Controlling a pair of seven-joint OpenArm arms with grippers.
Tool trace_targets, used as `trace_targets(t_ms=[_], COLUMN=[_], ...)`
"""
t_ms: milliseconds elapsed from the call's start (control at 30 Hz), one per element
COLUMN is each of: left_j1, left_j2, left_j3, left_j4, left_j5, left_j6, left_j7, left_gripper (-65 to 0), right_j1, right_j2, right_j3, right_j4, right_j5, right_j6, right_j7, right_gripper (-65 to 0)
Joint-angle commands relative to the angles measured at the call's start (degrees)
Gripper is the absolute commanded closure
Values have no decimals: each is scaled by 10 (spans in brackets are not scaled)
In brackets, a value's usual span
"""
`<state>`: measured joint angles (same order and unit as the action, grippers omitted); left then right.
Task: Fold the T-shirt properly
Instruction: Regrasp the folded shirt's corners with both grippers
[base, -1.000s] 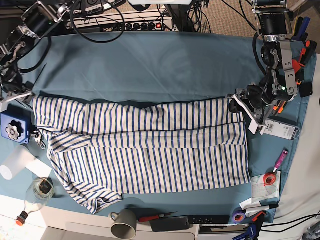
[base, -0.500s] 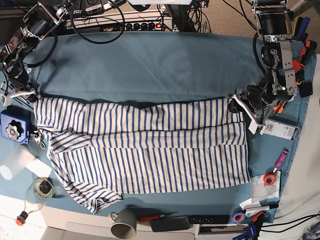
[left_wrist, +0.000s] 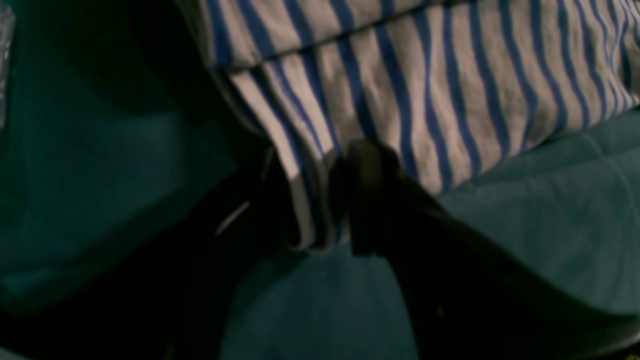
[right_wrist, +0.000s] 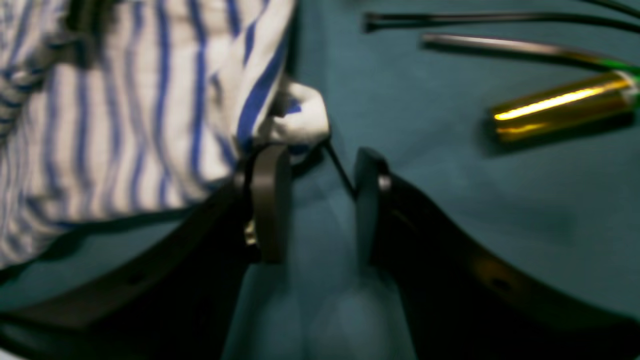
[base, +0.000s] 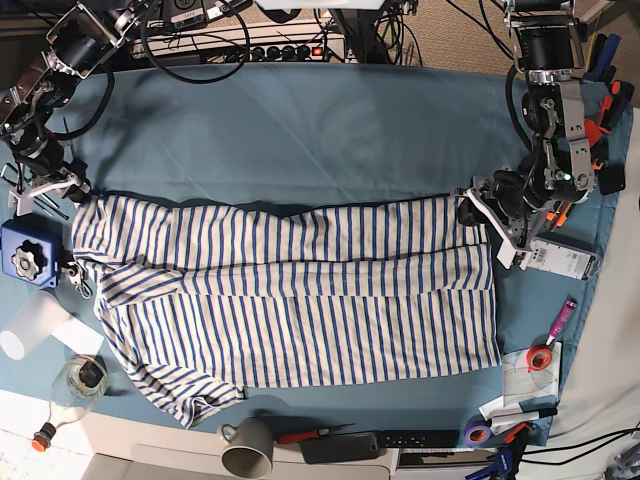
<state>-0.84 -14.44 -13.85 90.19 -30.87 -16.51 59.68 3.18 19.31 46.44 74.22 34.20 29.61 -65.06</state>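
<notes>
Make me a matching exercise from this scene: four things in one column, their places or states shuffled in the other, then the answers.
Things:
1. T-shirt
2. left gripper
3. mug
4. tape roll

Places or states:
A. near table edge, beside a screwdriver
B. spread flat across the teal cloth
C. orange, on paper by the shirt's hem side
D. part open at a shirt corner

Pairs: 1-B, 2-D, 3-A, 4-C

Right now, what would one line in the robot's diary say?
T-shirt: spread, partly folded | left gripper: part open at T-shirt corner | right gripper: open at other corner | table cloth: underneath
</notes>
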Motion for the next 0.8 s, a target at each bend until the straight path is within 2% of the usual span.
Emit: trace_targets(t_ms=[0,200,300,467,600,733,767], left_j1=[-1,-1,-1,-1,-1,-1,-1], left_j2=[0,0,0,0,0,0,0], left_j3=[2,2,2,2,2,2,2], left_j4=[0,0,0,0,0,0,0], left_j5=[4,4,3,1,1,-3,-5], left_j6=[0,0,0,0,0,0,0], left_j7=[19,18,18,18,18,18,18], left_gripper=[-224,-224,-224,-224,-224,-224,-223], right_j1=[7,6,6,7,8,8,8], right_j2=[11,3,-16,-52,-52,-52,-51], right_j3=[1,0,0,-1,-16,-44,-50], right_j4=[12,12,11,10,10,11,11], right_j5=[9,0,-38,-57,-73,-116,-129], right_j6=[-1,-1,-1,6,1,-14,-18], right_j7=[5,50,78,83,97,110,112], right_gripper=[-223,-223,-223,-222,-213,-14,0])
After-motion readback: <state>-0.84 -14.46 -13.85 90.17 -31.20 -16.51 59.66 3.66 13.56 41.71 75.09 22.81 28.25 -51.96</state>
